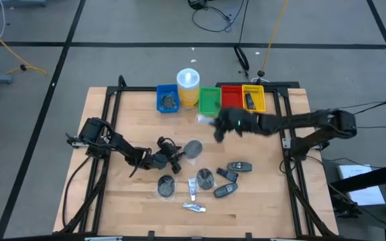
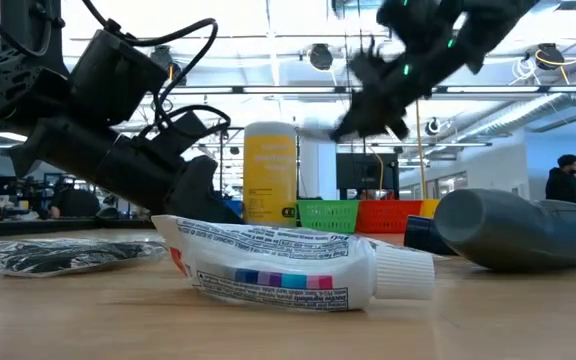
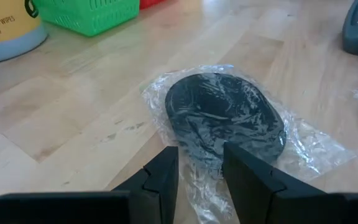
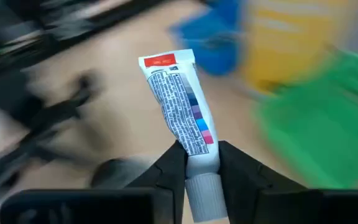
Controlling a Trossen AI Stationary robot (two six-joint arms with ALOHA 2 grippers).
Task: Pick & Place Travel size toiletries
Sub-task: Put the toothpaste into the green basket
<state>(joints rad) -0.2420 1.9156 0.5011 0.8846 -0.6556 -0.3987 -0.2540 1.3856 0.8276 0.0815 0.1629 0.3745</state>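
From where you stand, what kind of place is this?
Probably a robotics lab in an open workshop: a wooden table with two arms, cables across the floor, and monitors and a person behind.

Between the right gripper's [image 4: 201, 163] dark fingers, the tube [image 4: 182, 106] is white with a red end patch and blue-to-pink squares; ahead of the left gripper [image 3: 199, 168], a dark grey disc [image 3: 224, 116] in clear wrap.
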